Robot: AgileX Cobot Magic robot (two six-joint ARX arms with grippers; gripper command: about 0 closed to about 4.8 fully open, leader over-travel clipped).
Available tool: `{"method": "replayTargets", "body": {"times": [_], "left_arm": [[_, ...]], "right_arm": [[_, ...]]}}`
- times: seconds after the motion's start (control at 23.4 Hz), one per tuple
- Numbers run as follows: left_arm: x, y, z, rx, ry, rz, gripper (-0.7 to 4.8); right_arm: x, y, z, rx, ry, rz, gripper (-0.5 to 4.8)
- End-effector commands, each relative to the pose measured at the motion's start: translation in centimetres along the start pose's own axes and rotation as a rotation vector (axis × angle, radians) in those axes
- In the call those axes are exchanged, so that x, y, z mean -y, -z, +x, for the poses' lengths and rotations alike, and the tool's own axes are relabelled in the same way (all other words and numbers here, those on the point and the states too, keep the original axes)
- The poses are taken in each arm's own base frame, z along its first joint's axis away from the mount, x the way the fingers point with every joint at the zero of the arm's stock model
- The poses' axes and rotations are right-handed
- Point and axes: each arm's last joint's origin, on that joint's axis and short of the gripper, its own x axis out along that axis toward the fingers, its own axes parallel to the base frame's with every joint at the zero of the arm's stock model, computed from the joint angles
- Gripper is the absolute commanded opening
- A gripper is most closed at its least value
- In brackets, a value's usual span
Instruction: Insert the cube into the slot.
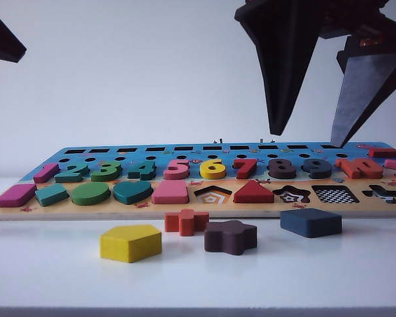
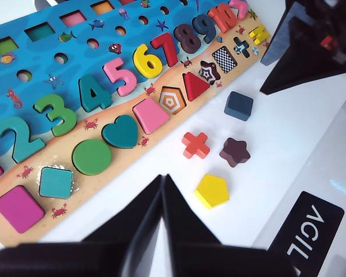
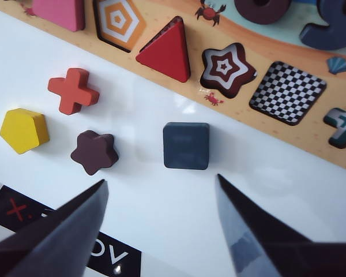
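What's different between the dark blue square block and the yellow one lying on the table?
The cube is dark navy and square with rounded corners; the yellow block is bright and five-sided. The cube lies nearest the checkerboard slot, with the open right gripper above the table near it; the yellow block lies farthest along the row, beyond the brown star. Both are flat pieces lying loose on the white table, off the board. The left gripper, shut, stays apart.

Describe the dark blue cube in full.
The cube is a flat, dark navy square block with rounded corners, matte like painted wood. It lies flat on the white table, off the puzzle board, near the checkerboard slot. Nothing touches it; the open right gripper hangs above it.
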Motion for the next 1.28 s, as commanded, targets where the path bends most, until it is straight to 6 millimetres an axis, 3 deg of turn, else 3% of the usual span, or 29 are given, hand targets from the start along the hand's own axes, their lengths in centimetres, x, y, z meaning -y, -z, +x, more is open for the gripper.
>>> {"method": "replayTargets", "body": {"times": [0.04,0.69,1.28], "left_arm": [[0.0,-0.2,0.0,0.013,0.003,0.010,0.07],[0.0,-0.2,0.0,0.014,0.004,0.011,0.07],[0.0,-0.2,0.0,0.015,0.004,0.011,0.07]], "right_arm": [[-0.2,-0.3,0.7,-0.026,-0.002,-0.014,3.88],[-0.4,-1.4,4.3,-0.112,0.068,-0.025,4.02],[-0.3,-1.6,4.6,-0.096,0.093,-0.025,3.60]]}}
